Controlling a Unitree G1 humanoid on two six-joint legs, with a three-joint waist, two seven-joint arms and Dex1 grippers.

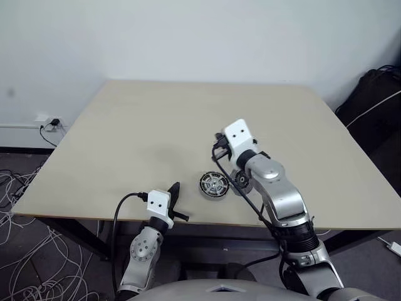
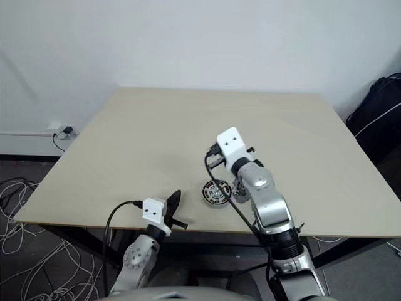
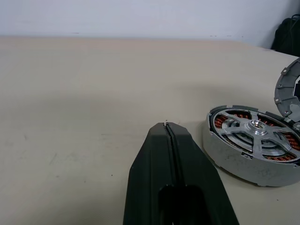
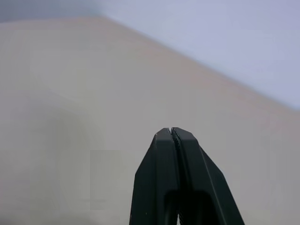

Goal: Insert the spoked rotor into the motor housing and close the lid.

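Left end effector: clenched, its two black fingers pressed flat together, holding nothing; it sits low at the near edge of the counter, pointing across the top.
Right end effector: clenched too, fingers meeting at the tips with nothing between them; raised off the counter surface and touching nothing.
Motor housing: one, lying flat on the counter just beside the left end effector, on its right-hand side and slightly ahead of the fingertips; not touched by either end effector. Copper-brown windings show around its inside.
Spoked rotor: one, seated inside the motor housing, silvery spokes and hub facing up.
Lid: one, off the housing, standing tilted on edge just beyond it, under the right arm; partly cut off, so whether it touches the housing cannot be told.
Count: two end effectors, one housing, one rotor, one lid.
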